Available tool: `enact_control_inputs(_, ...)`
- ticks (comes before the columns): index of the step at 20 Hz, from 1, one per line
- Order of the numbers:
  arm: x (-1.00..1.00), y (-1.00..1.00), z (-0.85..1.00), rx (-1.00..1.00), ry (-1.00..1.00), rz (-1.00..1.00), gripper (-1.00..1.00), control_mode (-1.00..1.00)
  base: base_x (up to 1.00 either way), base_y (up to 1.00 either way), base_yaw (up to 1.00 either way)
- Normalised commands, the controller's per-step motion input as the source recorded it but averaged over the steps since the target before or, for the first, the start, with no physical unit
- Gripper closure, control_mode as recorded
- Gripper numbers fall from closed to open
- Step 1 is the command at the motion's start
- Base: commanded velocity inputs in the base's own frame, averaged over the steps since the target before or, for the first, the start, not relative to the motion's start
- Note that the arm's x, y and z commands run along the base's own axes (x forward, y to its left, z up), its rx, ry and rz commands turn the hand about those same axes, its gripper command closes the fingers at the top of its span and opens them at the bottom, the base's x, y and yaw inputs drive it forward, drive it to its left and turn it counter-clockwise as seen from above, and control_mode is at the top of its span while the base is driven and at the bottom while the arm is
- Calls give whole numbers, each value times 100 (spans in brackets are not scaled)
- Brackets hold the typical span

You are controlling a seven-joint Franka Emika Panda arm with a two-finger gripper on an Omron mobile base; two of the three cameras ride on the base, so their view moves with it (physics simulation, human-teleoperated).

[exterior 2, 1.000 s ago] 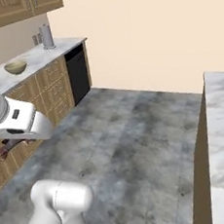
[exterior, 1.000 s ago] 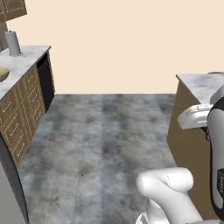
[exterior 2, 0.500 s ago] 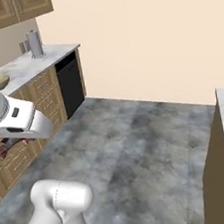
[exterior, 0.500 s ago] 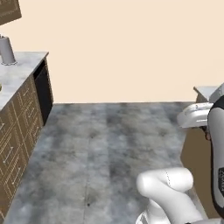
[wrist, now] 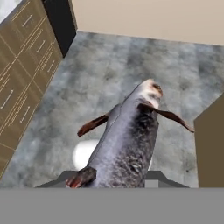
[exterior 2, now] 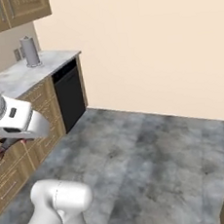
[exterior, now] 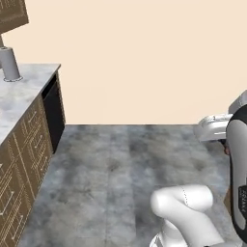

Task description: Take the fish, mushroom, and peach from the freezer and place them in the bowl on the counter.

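Fish [wrist: 129,140] in fingers, head pointing away lengthwise.

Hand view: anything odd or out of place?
Nothing spilled or damaged. The one unusual sight is the grey-purplish fish with reddish fins, clamped in the gripper and carried in mid-air over the grey stone floor, away from the marble counter. It sticks out lengthwise beyond the fingers.
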Motion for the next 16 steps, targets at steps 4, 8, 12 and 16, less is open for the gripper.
enact_control_inputs(4,0,0,0,0,0,0,100,100,100,-13,29)
enact_control_inputs(8,0,0,0,0,0,0,100,100,100,-31,41)
enact_control_inputs(12,0,0,0,0,0,0,100,100,100,-28,46)
enact_control_inputs(16,0,0,0,0,0,0,100,100,100,-20,53)
